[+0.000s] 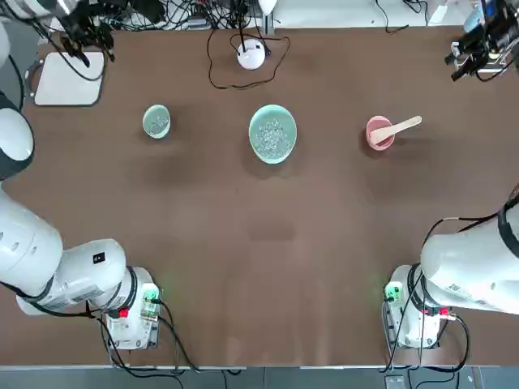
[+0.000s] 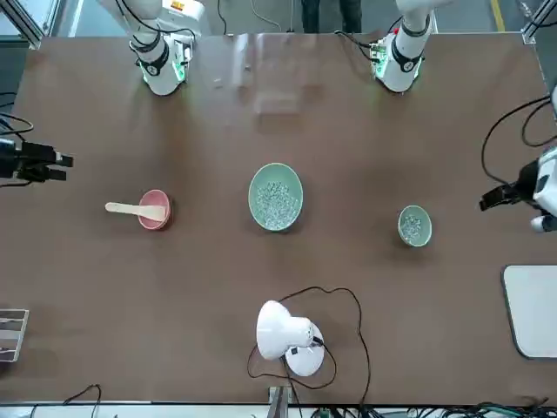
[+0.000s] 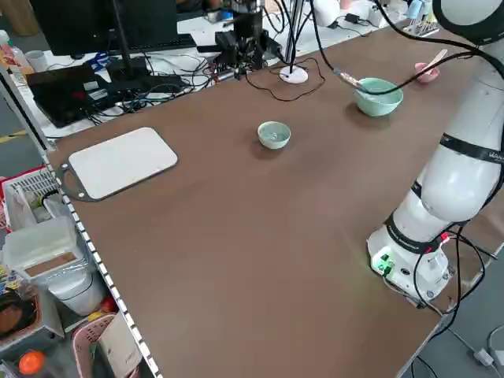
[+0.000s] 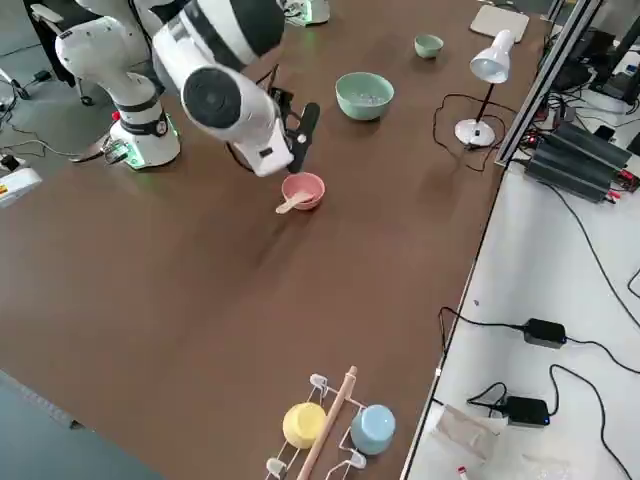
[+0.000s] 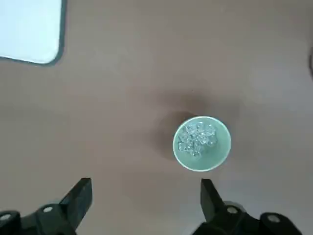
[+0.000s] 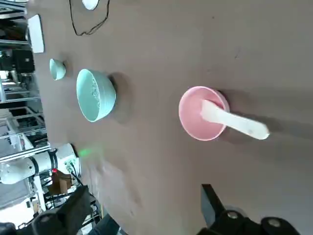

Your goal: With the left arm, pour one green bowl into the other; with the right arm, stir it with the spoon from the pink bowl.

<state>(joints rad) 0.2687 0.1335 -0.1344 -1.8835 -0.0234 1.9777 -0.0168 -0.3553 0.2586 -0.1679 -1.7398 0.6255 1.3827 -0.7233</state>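
Bowl [image 5: 202,144], small mint-green, ahead of left end effector [image 5: 146,196], apart

In the left side view a black cable [image 3: 465,55] crosses the large green bowl [image 3: 379,104], and most of that bowl's inside is hidden. To the robot's right of the large green bowl, the pink bowl [image 3: 428,75] is too small there to show its inside. The front view's edges cut off both arms behind the left tool [image 2: 489,202] and the right tool [image 2: 66,167], on either side of the large green bowl. The left wrist view crops the white board [image 5: 29,29], to the robot's left of the large green bowl.
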